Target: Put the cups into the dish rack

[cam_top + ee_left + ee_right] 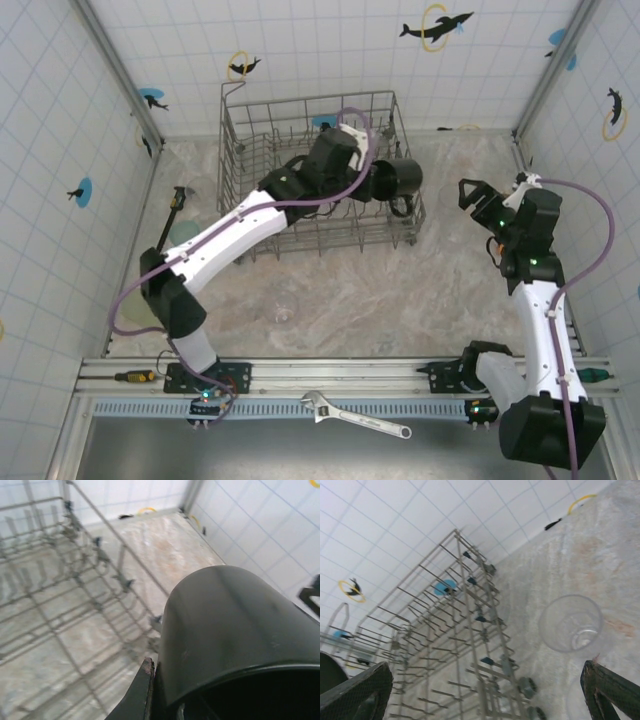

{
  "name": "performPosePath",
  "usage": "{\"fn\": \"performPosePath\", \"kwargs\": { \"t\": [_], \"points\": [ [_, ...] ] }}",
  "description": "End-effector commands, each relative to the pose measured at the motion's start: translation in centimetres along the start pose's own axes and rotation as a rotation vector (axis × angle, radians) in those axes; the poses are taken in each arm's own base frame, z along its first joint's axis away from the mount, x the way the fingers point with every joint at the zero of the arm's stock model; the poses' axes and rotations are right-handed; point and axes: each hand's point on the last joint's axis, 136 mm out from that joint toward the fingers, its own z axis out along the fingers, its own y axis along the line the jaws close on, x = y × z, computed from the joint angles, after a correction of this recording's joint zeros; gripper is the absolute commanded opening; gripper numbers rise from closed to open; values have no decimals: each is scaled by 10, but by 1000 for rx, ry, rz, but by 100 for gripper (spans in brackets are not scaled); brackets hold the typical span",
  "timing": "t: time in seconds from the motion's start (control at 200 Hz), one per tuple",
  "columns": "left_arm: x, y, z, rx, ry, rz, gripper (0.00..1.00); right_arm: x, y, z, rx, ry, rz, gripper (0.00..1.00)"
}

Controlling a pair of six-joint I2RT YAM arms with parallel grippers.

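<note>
While left pincer [378, 180] grips mug [402, 176] at rack [240, 160] right edge, right pincer [492, 192] gapes wide, glass [570, 623] beyond.

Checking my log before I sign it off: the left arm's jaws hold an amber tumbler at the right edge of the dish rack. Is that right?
No. It is a black mug, not an amber tumbler. The top external view shows the left arm with its jaws holding it at the right edge of the dish rack.
</note>
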Motion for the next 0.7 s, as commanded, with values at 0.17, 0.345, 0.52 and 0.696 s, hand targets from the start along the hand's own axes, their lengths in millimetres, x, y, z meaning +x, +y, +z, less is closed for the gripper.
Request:
{"fn": "performPosePath", "kwargs": {
  "t": [0.17, 0.345, 0.52, 0.696],
  "points": [
    [-51, 72, -48, 61, -288, -95, 0, -4, 84, 20, -321, 27, 41, 100],
    [-57, 98, -62, 107, -325, -140, 0, 17, 129, 38, -439, 104, 42, 100],
    [-66, 129, -73, 208, -346, -248, 0, 36, 168, 50, -566, 164, 101, 100],
    [-72, 131, -79, 322, -345, -225, 0, 50, 194, 63, -626, 221, 163, 100]
  ]
}}
